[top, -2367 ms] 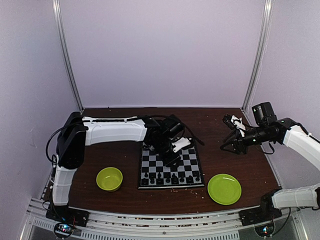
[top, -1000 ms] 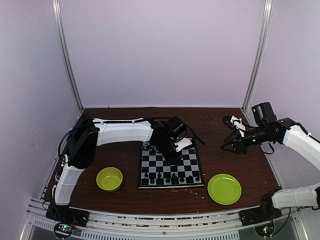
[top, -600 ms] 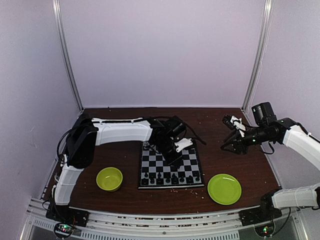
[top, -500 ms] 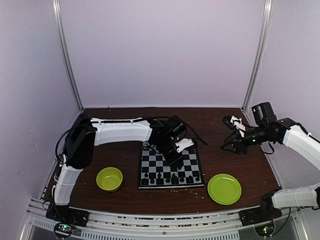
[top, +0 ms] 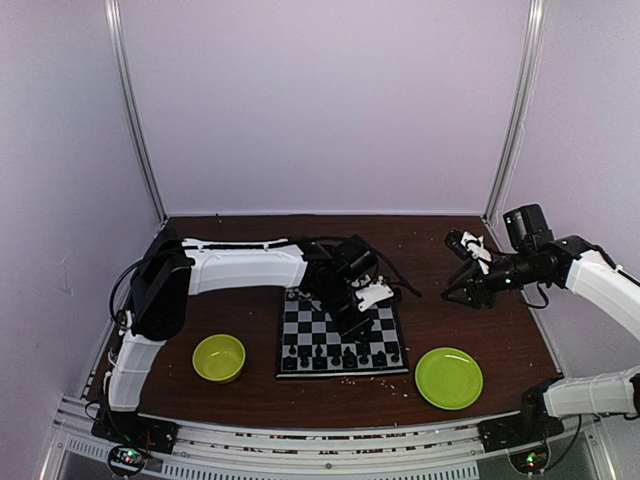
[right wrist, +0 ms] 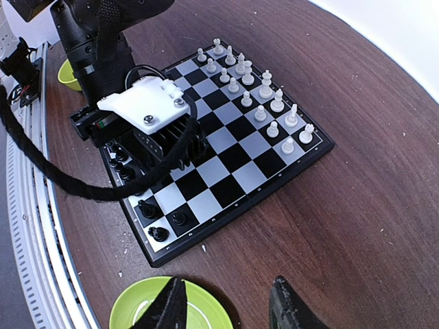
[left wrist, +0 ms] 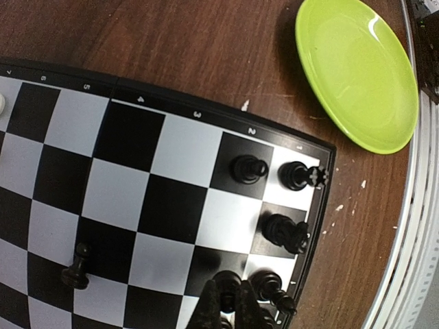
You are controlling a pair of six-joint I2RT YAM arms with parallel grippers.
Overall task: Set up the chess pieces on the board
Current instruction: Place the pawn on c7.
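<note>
DESK: What is the left arm doing over the board?

OPERATOR: My left gripper hangs low over the flat black-and-white checked chessboard. It is above the near ranks, toward the right corner, where the small black plastic chess pieces are gathered. Its fingers are drawn close, with only a sliver of light between them. A black piece sits right at their tips, and I cannot tell whether they pinch it. One black pawn lies apart on its side, several squares inward, and I judge it is out of line.

DESK: And the right?

OPERATOR: My right gripper waits wide open with nothing in it, held off the board above the brown wooden table. I take it that leaves the left arm room. Its camera shows the small white plastic pieces ranked in two rows along the far side, which I read as their home ranks. A round lime-green plate lies just off the board's near right corner, and a lime-green bowl sits off the left side.

DESK: Anything legible?

OPERATOR: The white numerals 6, 5, 4, 3, 2, 1 on the board's black rim. No maker's mark shows.
</note>
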